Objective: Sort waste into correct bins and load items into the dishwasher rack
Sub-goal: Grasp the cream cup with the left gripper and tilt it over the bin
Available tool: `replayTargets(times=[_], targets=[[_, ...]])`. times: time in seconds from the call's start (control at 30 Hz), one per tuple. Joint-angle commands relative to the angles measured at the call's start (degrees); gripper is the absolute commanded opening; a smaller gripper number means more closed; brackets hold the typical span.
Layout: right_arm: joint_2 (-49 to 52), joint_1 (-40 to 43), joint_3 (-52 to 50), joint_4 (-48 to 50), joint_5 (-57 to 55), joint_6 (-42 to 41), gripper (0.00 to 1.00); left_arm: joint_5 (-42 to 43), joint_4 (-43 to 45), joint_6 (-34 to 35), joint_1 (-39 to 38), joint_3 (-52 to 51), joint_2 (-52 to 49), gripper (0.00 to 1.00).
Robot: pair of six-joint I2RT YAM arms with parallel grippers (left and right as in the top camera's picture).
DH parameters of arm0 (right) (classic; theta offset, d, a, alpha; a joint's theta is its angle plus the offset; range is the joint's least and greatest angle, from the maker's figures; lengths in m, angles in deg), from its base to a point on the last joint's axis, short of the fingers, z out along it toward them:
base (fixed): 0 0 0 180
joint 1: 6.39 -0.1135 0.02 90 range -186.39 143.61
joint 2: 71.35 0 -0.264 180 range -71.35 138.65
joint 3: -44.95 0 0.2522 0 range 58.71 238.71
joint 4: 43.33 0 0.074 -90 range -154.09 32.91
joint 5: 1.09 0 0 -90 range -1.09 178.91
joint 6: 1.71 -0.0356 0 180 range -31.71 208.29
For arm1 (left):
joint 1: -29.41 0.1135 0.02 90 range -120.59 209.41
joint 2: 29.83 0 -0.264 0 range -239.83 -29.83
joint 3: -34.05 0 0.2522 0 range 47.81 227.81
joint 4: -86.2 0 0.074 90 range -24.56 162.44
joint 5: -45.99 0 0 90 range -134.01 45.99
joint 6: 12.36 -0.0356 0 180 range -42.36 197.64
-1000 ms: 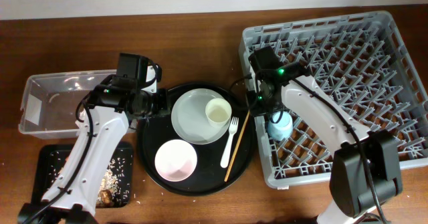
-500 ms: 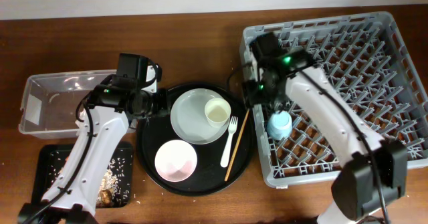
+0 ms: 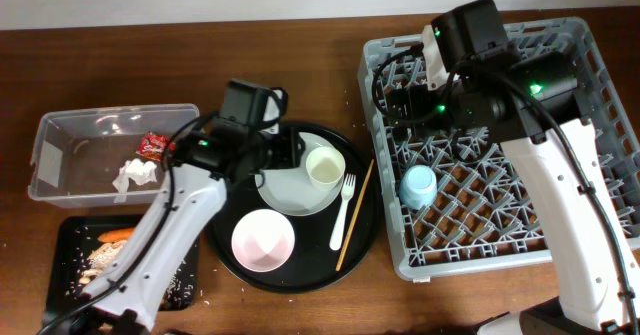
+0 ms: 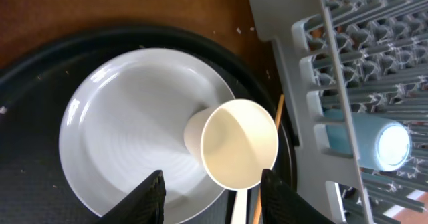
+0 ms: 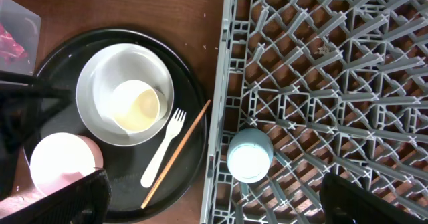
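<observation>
Now that the right arm has pulled up and back from the blue cup (image 3: 417, 186), I am finding that cup standing alone, mouth down, near the left edge of the rack (image 3: 580, 35). The right gripper (image 5: 217, 197) is hanging above it with its jaws spread wide and nothing between them. I am judging that item loaded.

The left arm has swung off the clear tub (image 3: 60, 135), which is now showing the red wrapper (image 3: 153, 145) and the tissue (image 3: 135, 175) inside. The small black tray (image 3: 70, 235) is holding the carrot (image 3: 115, 234) and the rice scraps (image 3: 100, 260), so the waste is looking sorted.

The left gripper (image 4: 212, 200) is now hovering at the cream cup (image 3: 325, 167) on the plate (image 3: 285, 185), jaws partly parted and gripping nothing. I am reading that cup as the next item to load. The pink bowl (image 3: 263, 239), fork (image 3: 343, 213) and chopsticks (image 3: 355, 215) are lying untouched on the round tray (image 3: 225, 225).

Limits of view:
- The left arm is covering the plate's left edge and part of the small black tray.
- Both sets of fingertips are showing at the bottom of their wrist views.
- I cannot tell whether one chopstick or a pair is lying there.
- I cannot tell whether the blue cup is seated over a peg.
</observation>
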Motion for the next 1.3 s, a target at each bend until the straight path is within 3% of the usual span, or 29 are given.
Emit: replayTargets(times=[0.0,0.33,0.4,0.5,0.63,0.8,0.9,1.0,1.1,1.27], targets=[[0.22,0.33,0.77,-0.07,-0.92,0.37,0.99,-3.76,1.51,4.22,-4.22,-0.28,-4.96,0.45],[0.22,0.33,0.77,-0.07,-0.92,0.37,0.99,-5.81,2.89,4.44,-5.79,-0.28,-12.61,0.44],[0.22,0.33,0.77,-0.07,-0.9,0.37,0.99,-6.14,2.89,4.63,-5.79,-0.28,-13.73,0.32],[0.22,0.33,0.77,-0.07,-0.9,0.37,0.99,-6.12,2.91,4.63,-5.79,-0.28,-15.43,0.29],[0.22,0.33,0.77,-0.07,-0.9,0.37,0.99,-6.12,2.93,4.63,-5.79,-0.28,-15.63,0.01],[0.22,0.33,0.77,-0.07,-0.92,0.37,0.99,-6.1,1.57,4.61,-3.91,3.52,-13.57,0.01],[0.22,0.33,0.77,-0.07,-0.92,0.37,0.99,-5.6,-4.66,4.5,-0.39,8.48,-8.11,0.0],[0.22,0.33,0.77,-0.07,-0.9,0.37,0.99,9.29,-5.22,-3.58,5.79,9.38,-0.76,0.0],[0.22,0.33,0.77,0.02,-0.87,0.35,0.99,42.62,-5.33,-12.85,14.47,9.38,2.19,0.0],[0.22,0.31,0.77,1.4,4.35,-0.09,0.99,60.74,-4.59,-22.18,18.23,9.35,0.87,0.0]])
